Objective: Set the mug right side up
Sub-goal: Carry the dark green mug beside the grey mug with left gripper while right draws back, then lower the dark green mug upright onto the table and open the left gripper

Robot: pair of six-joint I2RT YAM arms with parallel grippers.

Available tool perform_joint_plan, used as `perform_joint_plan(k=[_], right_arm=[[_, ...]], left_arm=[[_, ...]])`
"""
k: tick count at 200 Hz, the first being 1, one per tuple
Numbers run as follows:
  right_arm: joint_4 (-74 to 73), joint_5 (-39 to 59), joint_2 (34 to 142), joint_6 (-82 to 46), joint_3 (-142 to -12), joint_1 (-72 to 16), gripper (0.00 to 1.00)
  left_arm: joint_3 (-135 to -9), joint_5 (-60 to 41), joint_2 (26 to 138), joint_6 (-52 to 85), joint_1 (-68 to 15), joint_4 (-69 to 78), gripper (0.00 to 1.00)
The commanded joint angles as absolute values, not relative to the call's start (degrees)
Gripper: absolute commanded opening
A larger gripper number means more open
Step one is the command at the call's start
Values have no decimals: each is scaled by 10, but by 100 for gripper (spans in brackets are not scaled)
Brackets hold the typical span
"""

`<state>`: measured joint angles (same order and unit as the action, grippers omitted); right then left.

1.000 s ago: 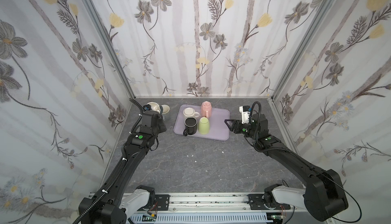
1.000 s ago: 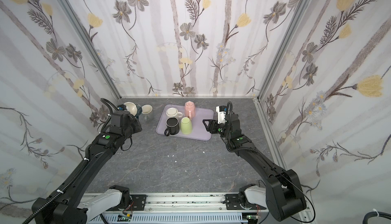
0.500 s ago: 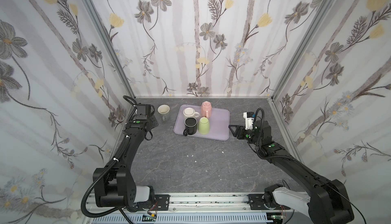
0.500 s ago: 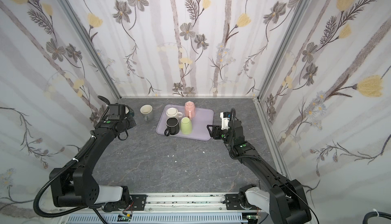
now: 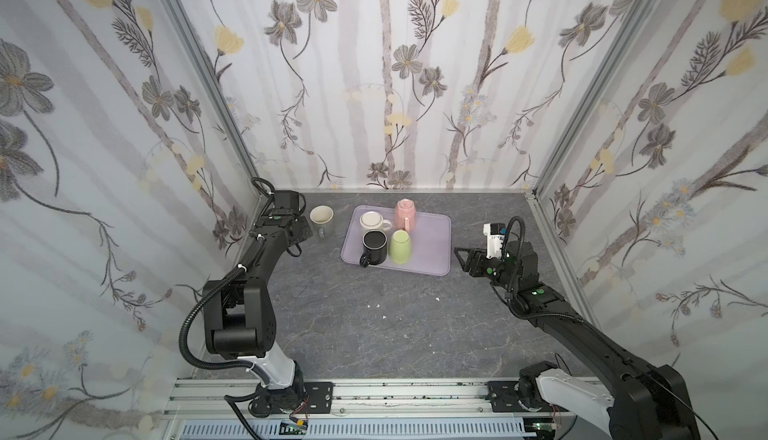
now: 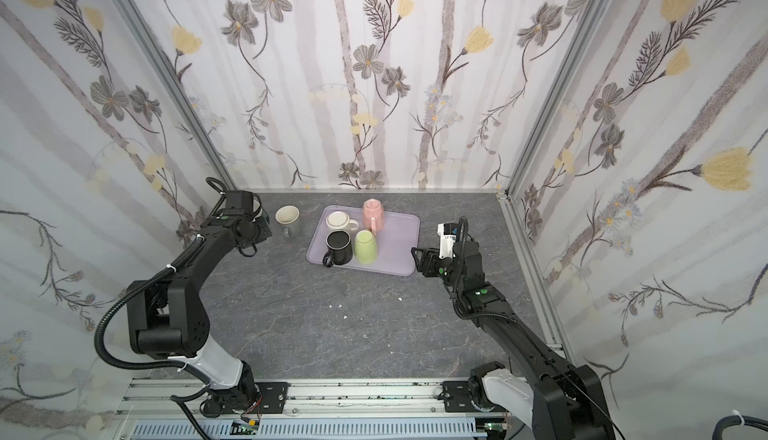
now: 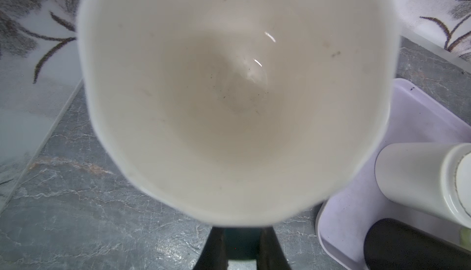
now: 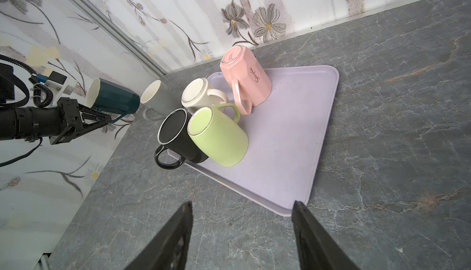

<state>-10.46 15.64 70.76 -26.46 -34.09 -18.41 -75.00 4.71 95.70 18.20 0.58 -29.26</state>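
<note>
1. Right wrist view: the left gripper (image 8: 108,119) pinches the handle of the teal mug (image 8: 114,97). The mug is held on its side, off the tray (image 8: 293,128), beyond the grey mug (image 8: 158,100), which stands upright just beside the tray. The right gripper (image 8: 242,203) has its jaws spread with nothing between them, near a corner of the tray. On the tray, the pink mug (image 8: 244,77) and green mug (image 8: 219,136) sit base up.
2. Left wrist view: the teal mug's pale inside fills the frame, mouth toward the camera. The jaws press on a teal strip beneath it.
3. In both top views the teal mug is mostly hidden under the left arm, left of the tray. The right gripper sits just off the tray's right edge.
</note>
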Motion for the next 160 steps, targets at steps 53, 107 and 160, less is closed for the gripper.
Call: perform_joint_plan(k=[53, 107, 160], right_arm=[[-114, 149, 715, -257, -338, -180, 63], [-115, 153, 727, -257, -339, -178, 64], [-115, 154, 732, -254, -339, -176, 75]], left_arm=[[-826, 38, 1034, 170, 7, -309, 0], [-851, 37, 1073, 170, 7, -316, 0], [-873, 70, 1094, 158, 7, -338, 0]])
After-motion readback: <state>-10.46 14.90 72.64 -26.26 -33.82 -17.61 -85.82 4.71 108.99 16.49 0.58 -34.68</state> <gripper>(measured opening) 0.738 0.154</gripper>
